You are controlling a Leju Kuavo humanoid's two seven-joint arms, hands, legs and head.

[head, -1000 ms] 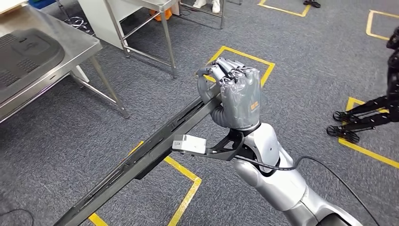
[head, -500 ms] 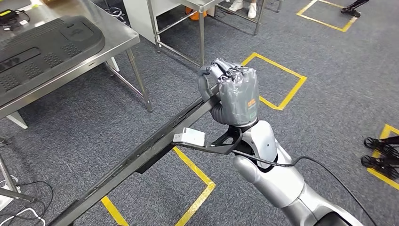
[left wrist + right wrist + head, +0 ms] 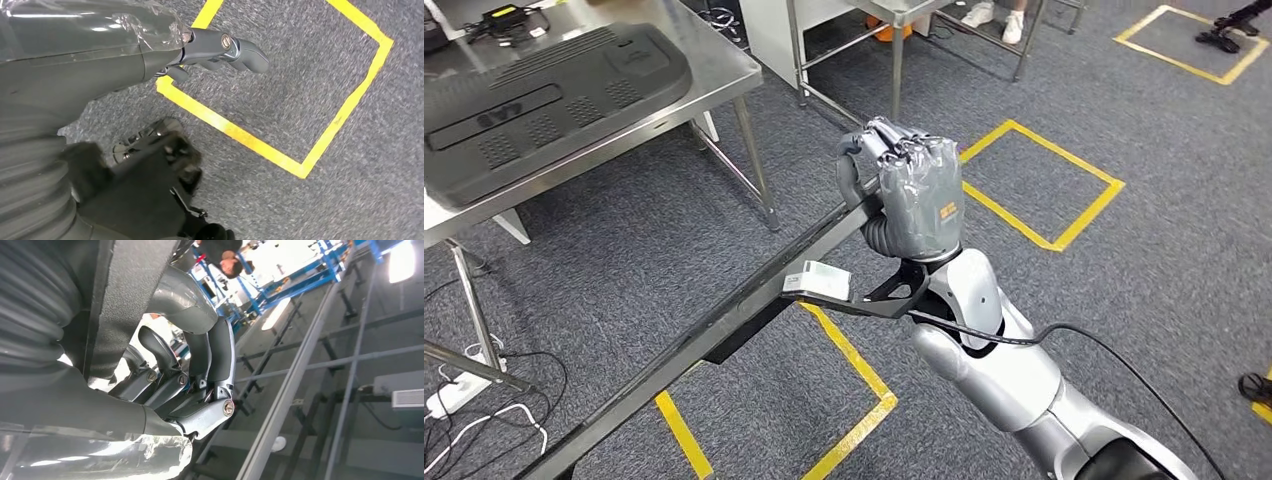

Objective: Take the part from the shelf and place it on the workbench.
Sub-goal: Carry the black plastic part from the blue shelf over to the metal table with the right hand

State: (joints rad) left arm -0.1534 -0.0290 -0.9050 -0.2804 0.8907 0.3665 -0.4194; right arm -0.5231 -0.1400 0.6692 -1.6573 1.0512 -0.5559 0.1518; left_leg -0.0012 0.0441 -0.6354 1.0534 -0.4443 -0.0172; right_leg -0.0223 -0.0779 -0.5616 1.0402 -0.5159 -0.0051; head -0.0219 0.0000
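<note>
- Head view: your right hand [image 3: 911,190] is wrapped round the upper end of the part [image 3: 724,325], a long dark rail. The rail's long axis runs from the hand down toward the robot's lower left, low over the carpet. It's carried in the air and touches no surface.
- Head view, cont.: the surface [image 3: 674,100], a steel bench, sits up and left of the hand, w/ a dark moulded panel [image 3: 544,100] already lying across much of its top. So the part's free end points away from the bench and the gripped end is nearer it. My read: you'll need to swing the rail's axis round to sit along the bench edge, and mind the bench legs w/ the trailing end.
- Left wrist view: left hand [image 3: 125,45] hangs over carpet and yellow floor tape [image 3: 280,150]; the hand is open. Nothing visibly held. It's well off the part, so the right arm does the work.
- Right wrist view: fingers [image 3: 215,355] curl round the dark rail face, firm wrap, though a gap shows between fingers and rail. Ceiling rails behind.
</note>
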